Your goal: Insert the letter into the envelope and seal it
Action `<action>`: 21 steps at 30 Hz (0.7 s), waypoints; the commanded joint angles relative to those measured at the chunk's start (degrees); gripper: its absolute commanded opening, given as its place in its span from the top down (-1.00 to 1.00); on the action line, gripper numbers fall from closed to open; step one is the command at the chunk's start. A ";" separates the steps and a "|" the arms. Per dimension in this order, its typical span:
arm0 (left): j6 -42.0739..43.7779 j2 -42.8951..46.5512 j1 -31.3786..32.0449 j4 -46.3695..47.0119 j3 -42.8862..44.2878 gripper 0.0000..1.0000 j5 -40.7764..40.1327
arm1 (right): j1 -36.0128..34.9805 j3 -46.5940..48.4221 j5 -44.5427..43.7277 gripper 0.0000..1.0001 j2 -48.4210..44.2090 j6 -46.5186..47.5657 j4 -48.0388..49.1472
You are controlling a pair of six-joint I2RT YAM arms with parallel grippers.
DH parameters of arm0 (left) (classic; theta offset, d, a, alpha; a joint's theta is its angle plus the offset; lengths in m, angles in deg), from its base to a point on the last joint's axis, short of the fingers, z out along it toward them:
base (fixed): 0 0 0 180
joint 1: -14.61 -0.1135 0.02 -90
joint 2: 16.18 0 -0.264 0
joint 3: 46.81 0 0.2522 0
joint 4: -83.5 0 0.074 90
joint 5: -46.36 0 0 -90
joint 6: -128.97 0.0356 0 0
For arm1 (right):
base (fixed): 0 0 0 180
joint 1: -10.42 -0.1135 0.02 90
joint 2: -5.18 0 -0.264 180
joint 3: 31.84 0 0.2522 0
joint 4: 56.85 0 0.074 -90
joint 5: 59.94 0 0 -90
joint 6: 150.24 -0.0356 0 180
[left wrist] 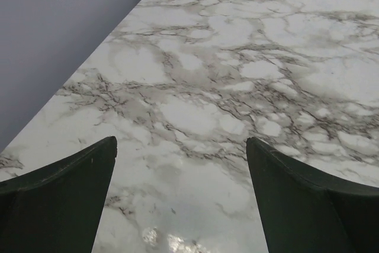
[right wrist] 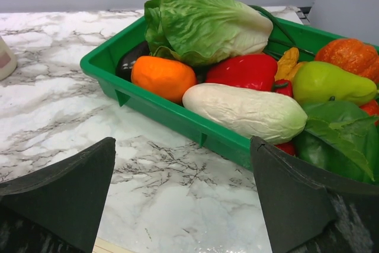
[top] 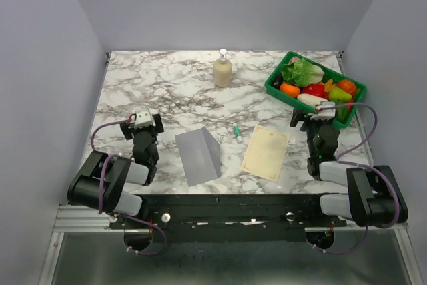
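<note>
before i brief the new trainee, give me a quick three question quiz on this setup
1. True or false: the letter lies outside the envelope, to its right.
2. Fill in: the left end effector and the right end effector are both ____.
3. Which is nearer the green tray? A the left end effector, B the right end effector.
Key: 1 true; 2 open; 3 B.

Glossy marble table (top: pixel 167 91), matt paper letter (top: pixel 265 152)
</note>
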 commanded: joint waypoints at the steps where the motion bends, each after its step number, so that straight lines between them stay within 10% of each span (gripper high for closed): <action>1: 10.43 8.55 10.96 0.08 3.47 -0.97 -20.46 | -0.49 13.30 -3.17 -1.00 -9.30 -1.15 -25.89; 4: -1.81 15.06 12.56 -35.30 16.37 -0.97 -22.34 | -0.49 27.79 -13.12 -1.00 -7.59 -16.87 -52.54; 9: -16.51 15.35 12.38 -64.95 33.16 -0.98 -22.07 | -0.41 39.53 -7.24 -1.00 1.82 -21.72 -72.75; 21: -22.78 26.50 13.34 -77.50 37.42 -0.97 5.25 | -0.32 36.57 17.18 -1.00 0.00 -23.41 -75.89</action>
